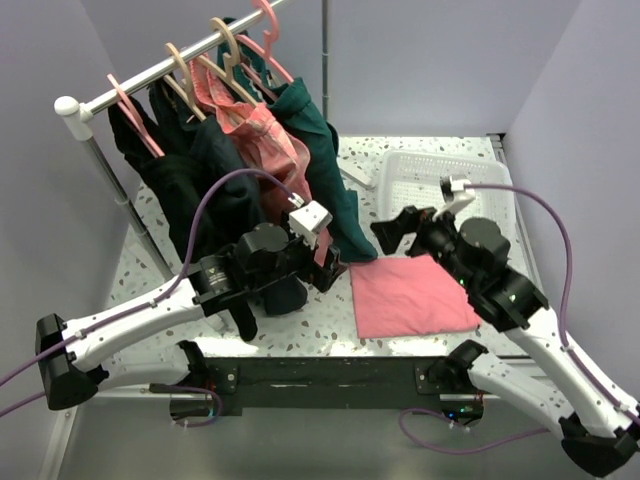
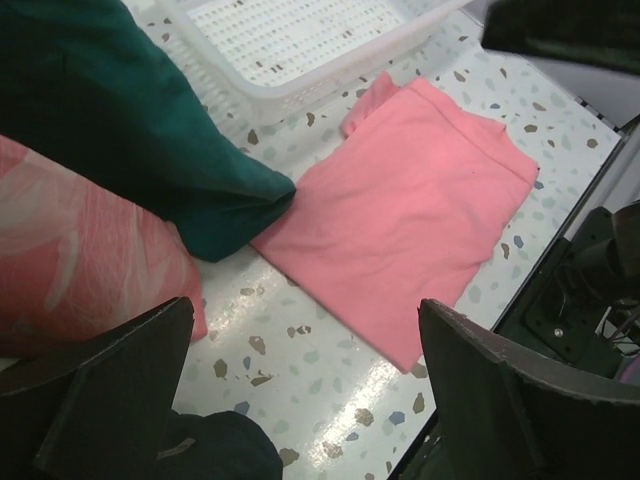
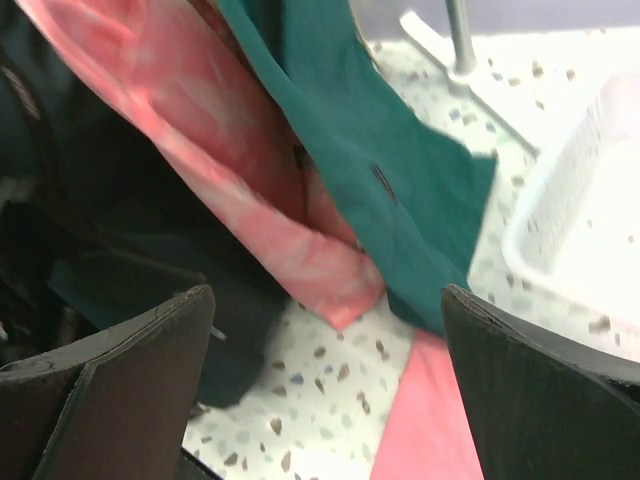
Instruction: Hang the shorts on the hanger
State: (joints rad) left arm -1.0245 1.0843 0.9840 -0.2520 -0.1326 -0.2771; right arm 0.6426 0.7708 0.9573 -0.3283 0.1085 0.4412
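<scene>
Top external view: the shorts (image 1: pixel 318 160) hang from the hanger (image 1: pixel 272 42) at the far right end of the metal rail (image 1: pixel 150 75). Their long axis runs from the rail down toward the near right. The lower end lies on the table (image 1: pixel 320 322), touching the far left corner of the flat pink cloth (image 1: pixel 410 295).

Surface: white speckled terrazzo. Walls: plain lavender-grey.

The shorts are dark teal, soft and creased; the hanger is thin salmon-pink plastic with a rounded hook. A pink patterned garment (image 1: pixel 262 140) hangs just left of them, and dark navy garments (image 1: pixel 190 180) further left. A white perforated basket (image 1: pixel 420 170) sits at far right.

Left gripper (image 2: pixel 305 310): fingers spread wide, nothing held, near the shorts' lower end. Right gripper (image 3: pixel 327 300): likewise wide and empty.
</scene>
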